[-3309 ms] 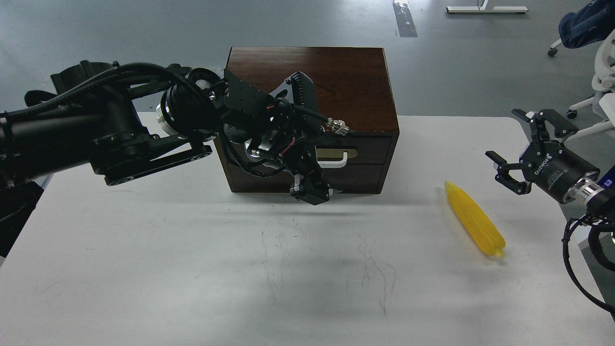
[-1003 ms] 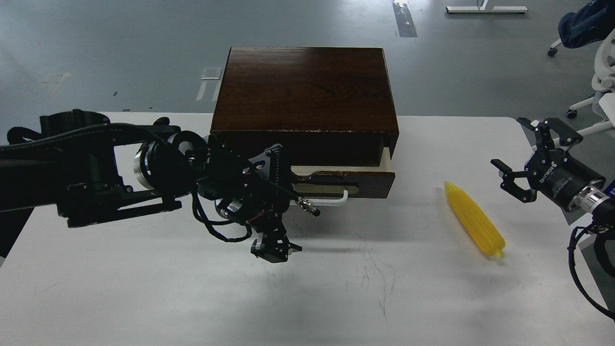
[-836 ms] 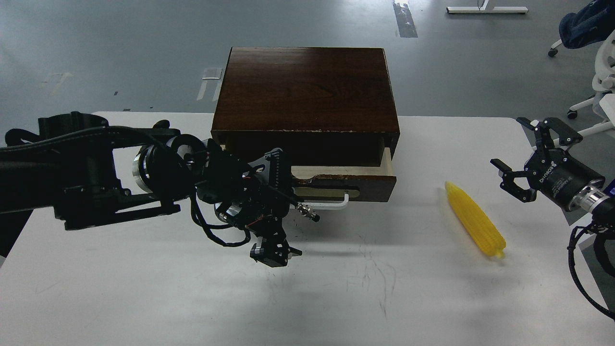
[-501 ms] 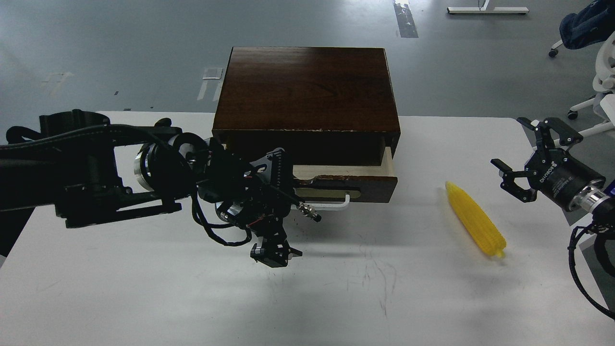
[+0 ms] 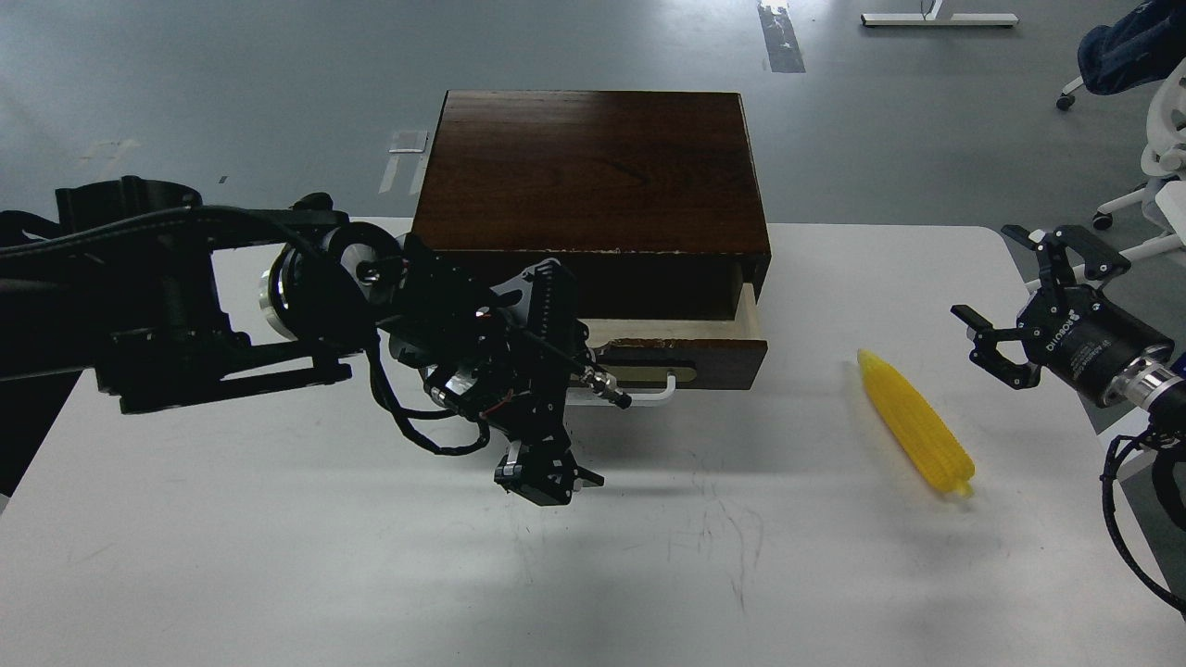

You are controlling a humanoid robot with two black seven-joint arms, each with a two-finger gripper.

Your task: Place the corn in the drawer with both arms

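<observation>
Drawer part open on a white table, corn lying loose to its right, one of my arms on each side.

My left gripper (image 5: 547,479) hangs low over the table (image 5: 278,556), in front of the drawer (image 5: 681,349); it is dark and end-on, so I cannot tell how its fingers stand. The drawer shows a strip of pale interior behind its white handle (image 5: 649,394). That gap looks narrow to me, so I would widen it first. The corn (image 5: 915,422) lies apart from everything, tip pointing far. My right gripper (image 5: 1005,320) hovers just right of it, fingers spread, holding nothing; I would grasp mid-cob. The tabletop is scuffed with pen marks. Beyond it lie grey floor and an office chair (image 5: 1154,130) at far right.
</observation>
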